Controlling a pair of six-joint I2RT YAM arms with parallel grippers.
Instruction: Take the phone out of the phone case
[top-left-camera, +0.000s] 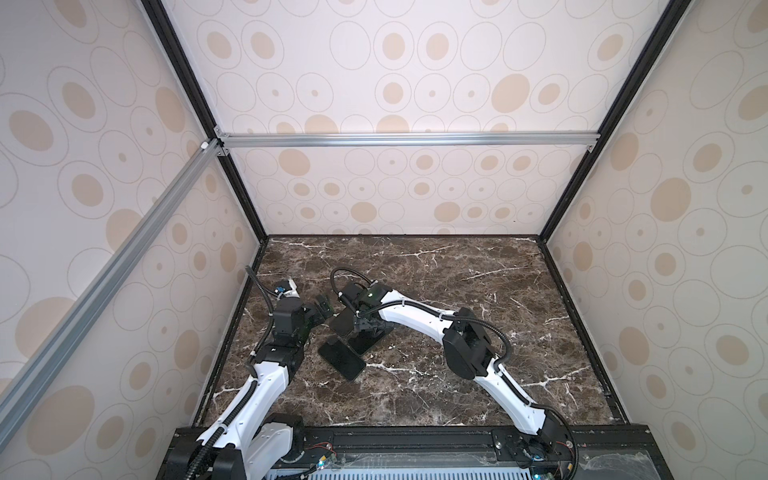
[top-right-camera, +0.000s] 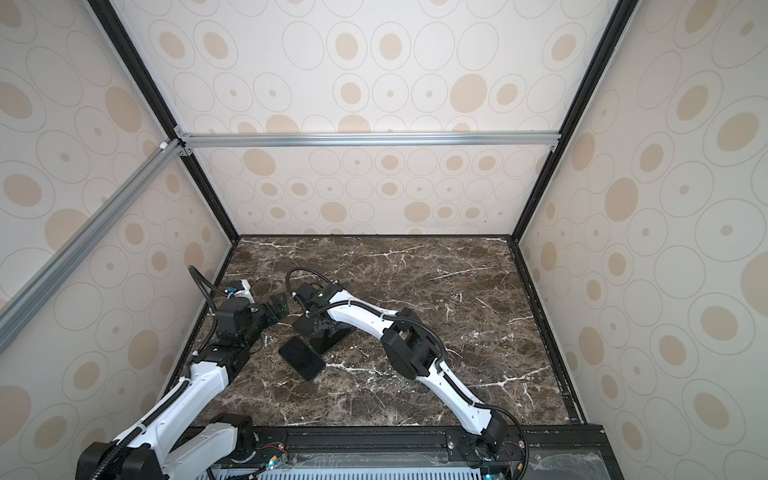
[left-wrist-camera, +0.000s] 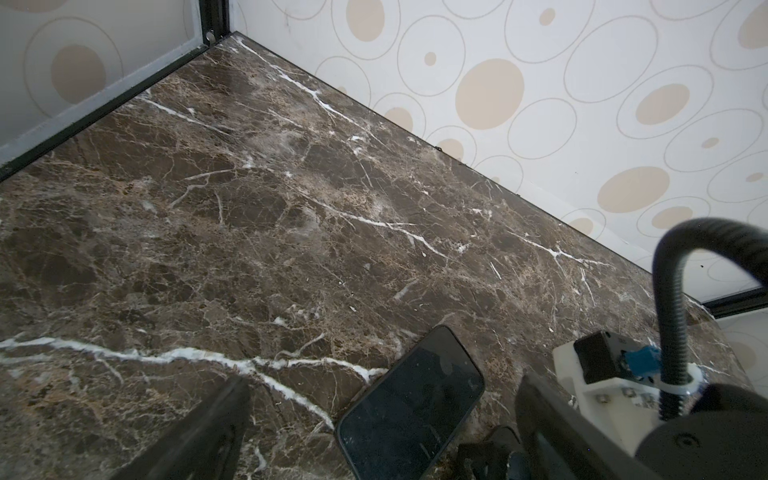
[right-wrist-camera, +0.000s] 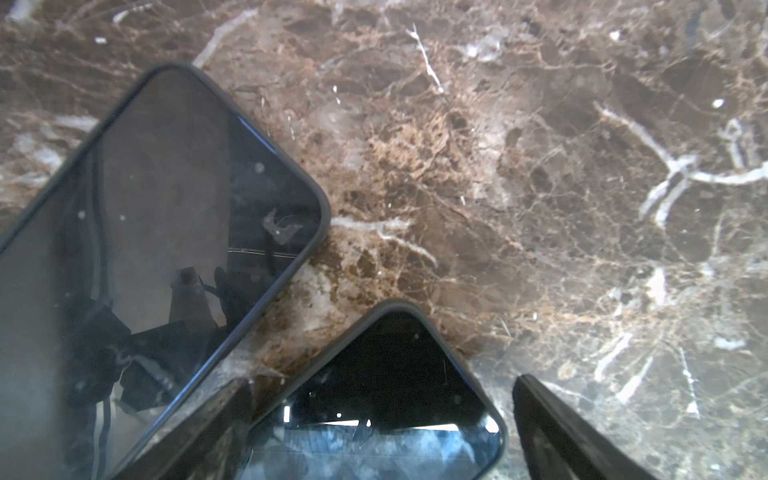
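**Operator:** Top views. Where are the work items?

**Technician:** In both top views, three black flat rectangular glass-faced slabs lie left of centre on the dark brown, white-veined marble counter (top-left-camera: 478, 282) (top-right-camera: 436, 282). They are the front slab (top-left-camera: 341, 358) (top-right-camera: 301, 358), the middle slab (top-left-camera: 363, 345) (top-right-camera: 326, 344) and the rear slab (top-left-camera: 341, 323) (top-right-camera: 305, 326). The three sit close together (edge contact cannot be told). From above, it cannot be told which slab is the phone in its case.

**Operator:** And the grippers?

**Technician:** The left gripper (top-left-camera: 326, 309) (top-right-camera: 279, 307) hangs just left of the rear slab, jaws spread wide, holding nothing. The right gripper (top-left-camera: 370, 332) (top-right-camera: 326, 328) points down, low over the middle slab, jaws also wide. Whether it touches the slab cannot be told.

**Operator:** Left wrist view?

**Technician:** The fingers (left-wrist-camera: 199, 436) stand wide apart. One black slab (left-wrist-camera: 411, 407) lies flat on the counter between them, ungripped (which of the three, cannot tell).

**Operator:** Right wrist view?

**Technician:** The fingers (right-wrist-camera: 561, 436) straddle a rounded corner of the middle slab (right-wrist-camera: 374, 395): a glossy screen inside a matte dark rim (by appearance, a phone seated in a case). A neighbouring slab (right-wrist-camera: 158, 249), also a screen within a raised rim, lies beside it. Their corners are near but apart.
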